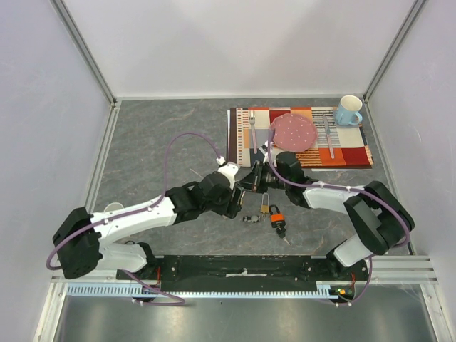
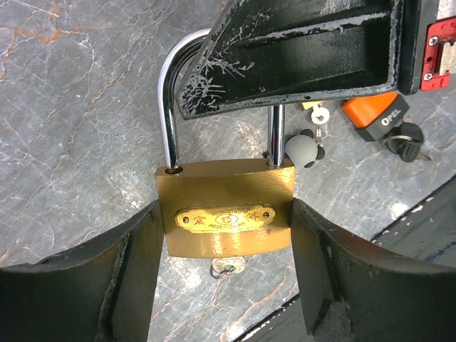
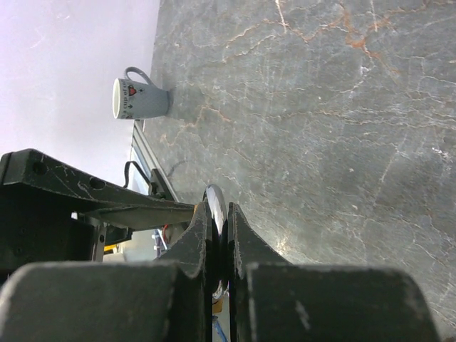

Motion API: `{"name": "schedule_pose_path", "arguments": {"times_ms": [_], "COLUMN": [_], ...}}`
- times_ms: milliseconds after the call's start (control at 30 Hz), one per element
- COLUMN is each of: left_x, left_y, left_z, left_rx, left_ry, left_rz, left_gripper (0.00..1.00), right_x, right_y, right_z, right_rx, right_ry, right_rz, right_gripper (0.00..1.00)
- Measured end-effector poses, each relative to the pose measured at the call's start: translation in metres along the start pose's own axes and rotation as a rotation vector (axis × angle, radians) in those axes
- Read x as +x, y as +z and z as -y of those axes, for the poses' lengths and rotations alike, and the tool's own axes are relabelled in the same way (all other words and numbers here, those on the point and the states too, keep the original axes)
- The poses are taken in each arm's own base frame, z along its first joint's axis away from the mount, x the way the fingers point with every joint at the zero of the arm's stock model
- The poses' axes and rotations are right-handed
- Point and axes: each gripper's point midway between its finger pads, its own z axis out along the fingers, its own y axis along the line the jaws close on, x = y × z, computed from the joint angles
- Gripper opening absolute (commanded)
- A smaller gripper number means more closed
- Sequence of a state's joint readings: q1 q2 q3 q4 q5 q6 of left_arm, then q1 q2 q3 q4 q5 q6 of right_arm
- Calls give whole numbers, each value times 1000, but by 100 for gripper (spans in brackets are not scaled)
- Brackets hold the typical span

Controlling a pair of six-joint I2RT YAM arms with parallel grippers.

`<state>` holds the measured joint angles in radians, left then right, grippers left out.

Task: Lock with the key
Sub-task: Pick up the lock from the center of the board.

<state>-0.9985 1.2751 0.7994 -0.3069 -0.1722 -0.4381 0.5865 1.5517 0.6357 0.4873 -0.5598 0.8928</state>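
Note:
A brass padlock (image 2: 225,217) is held off the table between the two fingers of my left gripper (image 2: 226,235), which is shut on its body. Its chrome shackle (image 2: 169,107) stands up, with both legs at the top of the body. A small key (image 2: 228,266) sticks out of the keyhole below. My right gripper (image 3: 218,214) is shut on the top of the shackle (image 3: 216,203); its finger (image 2: 299,50) crosses the left wrist view. In the top view the two grippers, left (image 1: 241,194) and right (image 1: 254,178), meet at the table's middle.
Just in front of the grippers lie a second brass padlock (image 1: 265,208), an orange padlock (image 1: 276,216) and loose keys (image 1: 251,218). A striped placemat (image 1: 356,153) at the back right carries a pink plate (image 1: 293,132), cutlery and a blue mug (image 1: 348,110). A white mug (image 3: 139,98) stands at the left.

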Motion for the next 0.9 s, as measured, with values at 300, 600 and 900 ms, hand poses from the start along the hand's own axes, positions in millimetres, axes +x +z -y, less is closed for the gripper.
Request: {"name": "schedule_pose_path", "arguments": {"times_ms": [300,600,900], "left_x": [-52,-108,-92], "left_y": [-31,-77,-70], "left_z": [-9,-11,14], "left_rx": [190,464,588], "left_ry": [-129,-166,-126], "left_rz": [157,378,304], "left_gripper": [77,76,75], "right_x": [-19,-29,-43], "right_y": [-18,-48,-59], "right_z": [-16,13,0], "right_rx": [-24,84,77], "right_ry": [-63,-50,-35], "right_rz": [61,120,191], "right_gripper": [0,0,0]}}
